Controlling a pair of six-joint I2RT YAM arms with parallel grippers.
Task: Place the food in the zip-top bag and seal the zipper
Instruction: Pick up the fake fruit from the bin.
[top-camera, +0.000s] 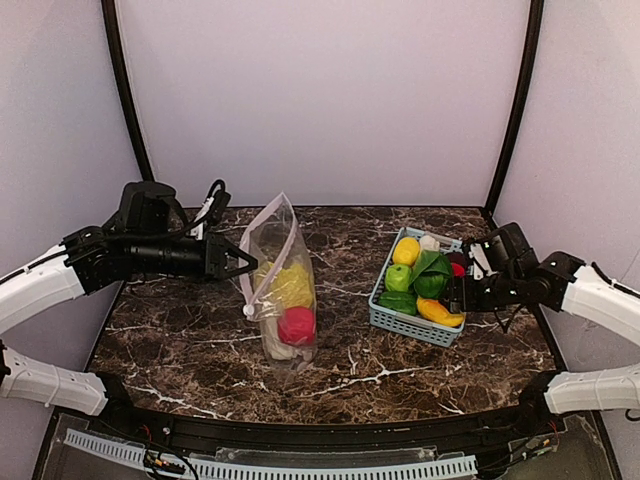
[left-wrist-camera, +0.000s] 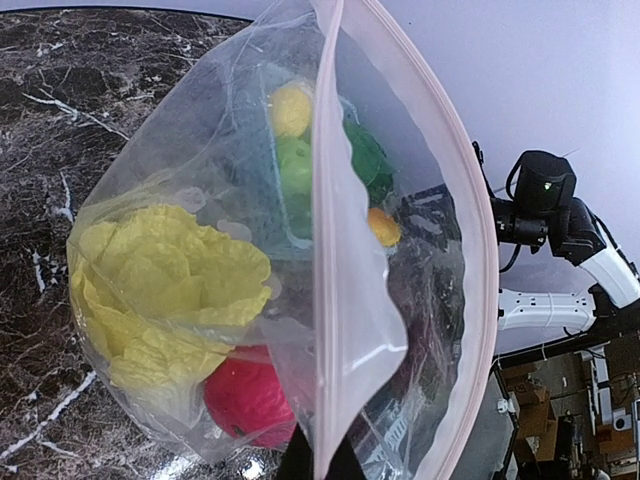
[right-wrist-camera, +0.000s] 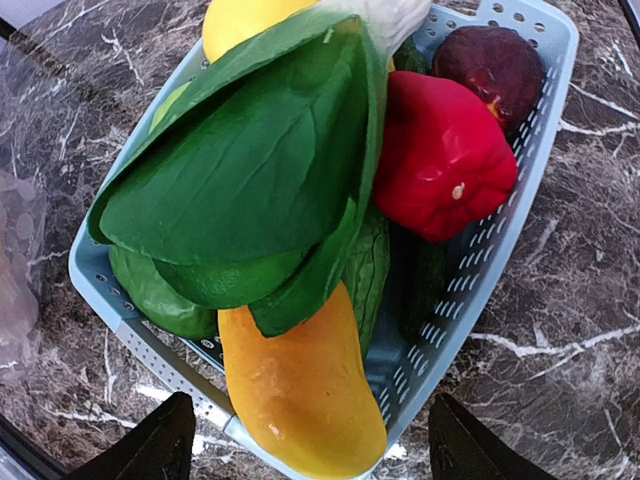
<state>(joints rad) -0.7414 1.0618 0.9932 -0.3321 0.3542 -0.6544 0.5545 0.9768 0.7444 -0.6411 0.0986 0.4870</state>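
Note:
My left gripper is shut on the zipper, the pinkish strip of the zip-top bag, and holds its mouth up and open. Inside the bag lie a pale yellow cabbage and a red fruit. My right gripper is open over the near corner of the basket. Its fingers stand on either side of the orange-yellow pepper without touching it. In the basket also lie a lemon, a green apple and a red fruit.
A green leafy vegetable covers much of the light-blue basket, and a dark red round fruit sits in its far corner. The basket stands on the marble table at the right. White walls close in the back and sides.

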